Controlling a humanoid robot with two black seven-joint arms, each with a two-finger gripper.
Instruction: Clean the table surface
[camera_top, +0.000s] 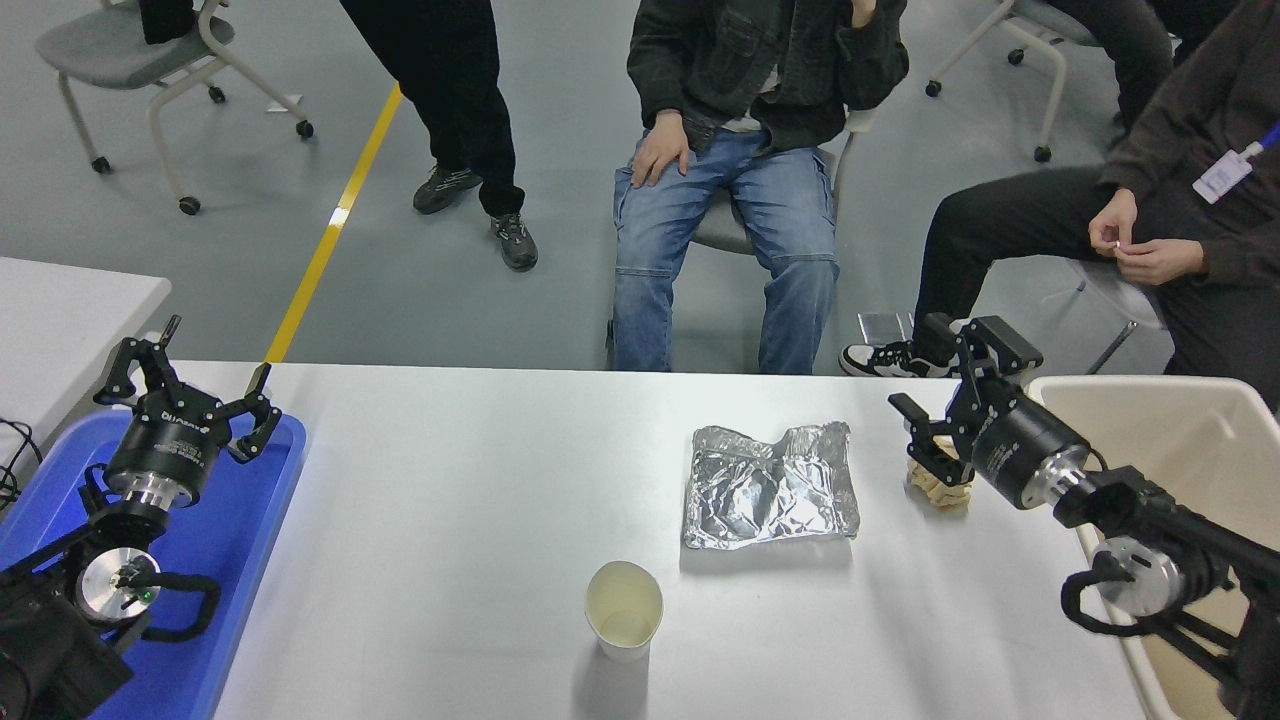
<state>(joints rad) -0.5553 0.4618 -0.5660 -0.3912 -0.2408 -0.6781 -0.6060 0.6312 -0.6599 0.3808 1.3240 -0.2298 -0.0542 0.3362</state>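
The table surface (450, 520) is a wide white top. On it lie a crumpled sheet of silver foil (770, 488), an upright empty paper cup (625, 608) and a crumpled tan paper wad (938, 482). My right gripper (945, 385) hangs open high above the table, partly hiding the wad, its fingers spread with nothing held. My left gripper (190, 375) is parked open above the blue tray at the lower left.
A blue tray (250, 540) sits at the table's left edge. A beige bin (1180, 430) stands at the right edge. A smaller white table (60, 310) is at the far left. Four people are at the far side, two seated close to the table.
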